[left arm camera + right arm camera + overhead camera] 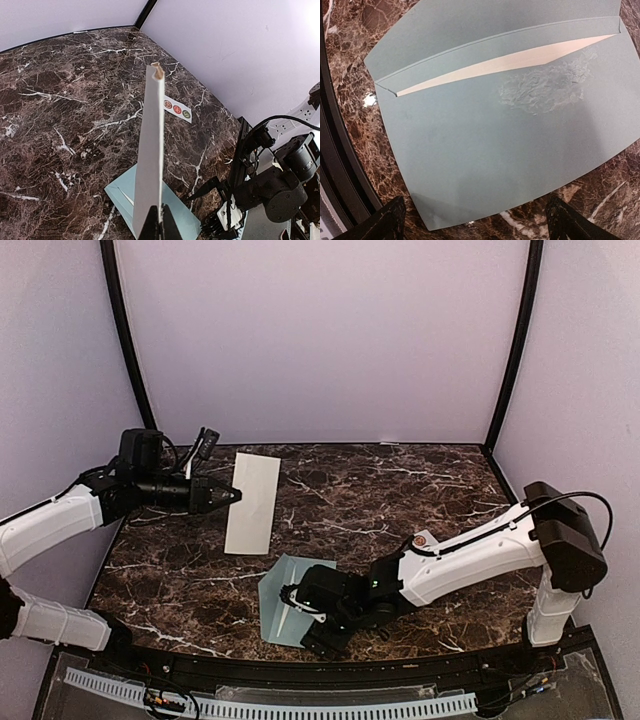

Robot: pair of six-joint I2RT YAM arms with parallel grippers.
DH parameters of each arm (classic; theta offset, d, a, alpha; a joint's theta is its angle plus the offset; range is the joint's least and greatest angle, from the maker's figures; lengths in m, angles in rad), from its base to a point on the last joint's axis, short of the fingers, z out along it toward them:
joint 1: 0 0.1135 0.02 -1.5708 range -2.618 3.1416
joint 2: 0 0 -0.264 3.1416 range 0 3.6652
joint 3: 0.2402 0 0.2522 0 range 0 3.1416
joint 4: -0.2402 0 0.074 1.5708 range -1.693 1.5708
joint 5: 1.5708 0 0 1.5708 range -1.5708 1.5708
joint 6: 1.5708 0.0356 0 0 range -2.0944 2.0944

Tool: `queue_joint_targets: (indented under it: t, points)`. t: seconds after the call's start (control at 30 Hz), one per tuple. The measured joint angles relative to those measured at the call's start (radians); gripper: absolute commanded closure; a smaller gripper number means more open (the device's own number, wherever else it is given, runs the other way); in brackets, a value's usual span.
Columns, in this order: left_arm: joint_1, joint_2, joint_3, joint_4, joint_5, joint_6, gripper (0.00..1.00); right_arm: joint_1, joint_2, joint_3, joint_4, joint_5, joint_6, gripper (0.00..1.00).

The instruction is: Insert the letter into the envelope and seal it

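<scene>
Near centre, your envelope (510, 140): pale teal, flap open (whitish inside); right gripper (475, 222) spread wide over it, left gripper (160, 227) pinching the letter (151, 150).

No legible text or labels anywhere.

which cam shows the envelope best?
Right wrist: the envelope fills the frame, mouth gaping, whitish inside visible. Top external shows it partly covered by the right gripper; left wrist shows it partly behind the letter.
</scene>
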Motion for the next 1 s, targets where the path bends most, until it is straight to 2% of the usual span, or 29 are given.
queue_joint_targets:
  t: [0.57, 0.83, 1.0]
  points:
    - [0.004, 0.033, -0.003, 0.005, 0.02, -0.031, 1.0, 0.004, 0.028, 0.026, -0.032, 0.121, -0.036, 0.07]
    - [0.003, 0.103, -0.084, 0.084, 0.097, -0.188, 1.0, -0.053, 0.027, 0.021, -0.011, 0.125, -0.037, 0.07]
    - [-0.005, 0.147, -0.133, 0.102, 0.119, -0.305, 1.0, -0.088, -0.033, -0.06, 0.038, 0.076, -0.028, 0.06]
